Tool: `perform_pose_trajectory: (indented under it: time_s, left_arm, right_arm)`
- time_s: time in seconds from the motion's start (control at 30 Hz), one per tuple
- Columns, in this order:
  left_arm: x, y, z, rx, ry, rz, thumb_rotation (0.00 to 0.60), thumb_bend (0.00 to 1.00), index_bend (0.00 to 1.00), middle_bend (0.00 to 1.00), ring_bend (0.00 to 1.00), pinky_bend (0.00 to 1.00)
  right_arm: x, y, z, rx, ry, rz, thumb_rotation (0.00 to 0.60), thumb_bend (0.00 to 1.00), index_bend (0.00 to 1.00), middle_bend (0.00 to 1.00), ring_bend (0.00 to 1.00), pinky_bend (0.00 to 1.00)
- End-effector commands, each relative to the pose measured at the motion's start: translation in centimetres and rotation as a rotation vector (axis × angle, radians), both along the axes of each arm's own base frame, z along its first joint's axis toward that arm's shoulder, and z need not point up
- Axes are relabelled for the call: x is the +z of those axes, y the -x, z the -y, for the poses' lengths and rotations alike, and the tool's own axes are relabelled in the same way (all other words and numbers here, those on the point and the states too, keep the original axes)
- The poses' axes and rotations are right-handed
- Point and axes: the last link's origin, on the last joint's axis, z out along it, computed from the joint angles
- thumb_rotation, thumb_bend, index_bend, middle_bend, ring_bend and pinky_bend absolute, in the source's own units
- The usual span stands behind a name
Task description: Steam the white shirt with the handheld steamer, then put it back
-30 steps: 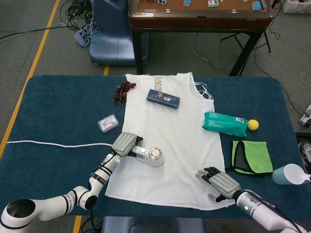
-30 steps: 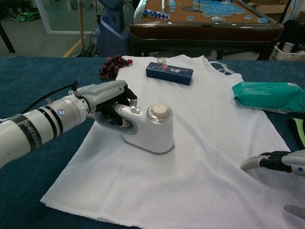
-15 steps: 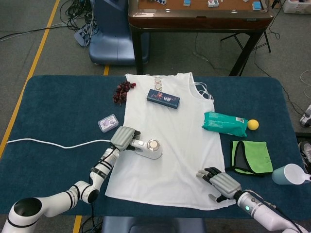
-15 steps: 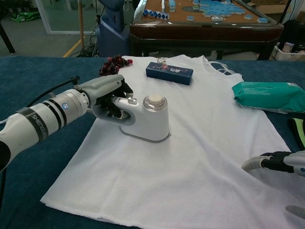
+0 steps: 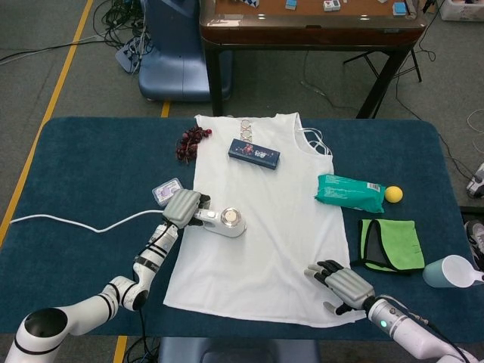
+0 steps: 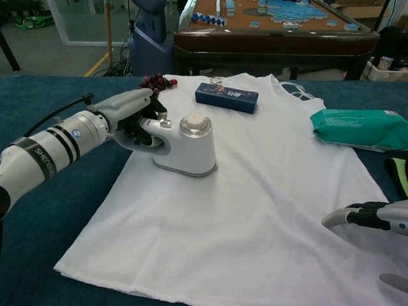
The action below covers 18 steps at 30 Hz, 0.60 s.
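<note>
The white shirt (image 5: 261, 227) (image 6: 255, 191) lies flat across the blue table. A white handheld steamer (image 5: 225, 222) (image 6: 185, 145) sits base-down on the shirt's left part. My left hand (image 5: 182, 206) (image 6: 131, 111) grips the steamer's handle from the left; its cable trails left over the table. My right hand (image 5: 342, 286) (image 6: 376, 220) rests on the shirt's lower right corner, fingers extended, holding nothing I can see.
On the shirt's collar lies a dark blue box (image 5: 254, 153). Red beads (image 5: 190, 143) and a small clear case (image 5: 167, 192) sit left of the shirt. A teal wipes pack (image 5: 349, 192), yellow ball (image 5: 393, 194), green cloth (image 5: 392, 245) and light blue cup (image 5: 452, 271) are on the right.
My left hand has slid the steamer up the shirt, away from me and slightly left. The right hand has stayed still.
</note>
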Motion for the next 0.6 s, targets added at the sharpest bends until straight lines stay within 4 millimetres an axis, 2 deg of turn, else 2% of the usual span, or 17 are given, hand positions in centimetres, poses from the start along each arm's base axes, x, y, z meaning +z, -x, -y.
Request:
perform_pose_trajectory:
  time_s: [0.03,0.6]
  left_arm:
    - [0.0,0.5,0.8,-0.010,0.026,-0.010,0.600,0.24,0.88,0.82,0.68,0.72]
    - [0.9,1.5,4.4,-0.072,0.104,-0.119,0.600,0.24,0.88,0.81,0.67,0.72]
  right_arm:
    - [0.0,0.0,0.0,0.000,-0.001,0.000,0.600,0.41,0.00,0.09,0.00,0.00]
    - [0.1,-0.1,-0.6,0.007,-0.007,0.003,0.600,0.41,0.00,0.09,0.00,0.00]
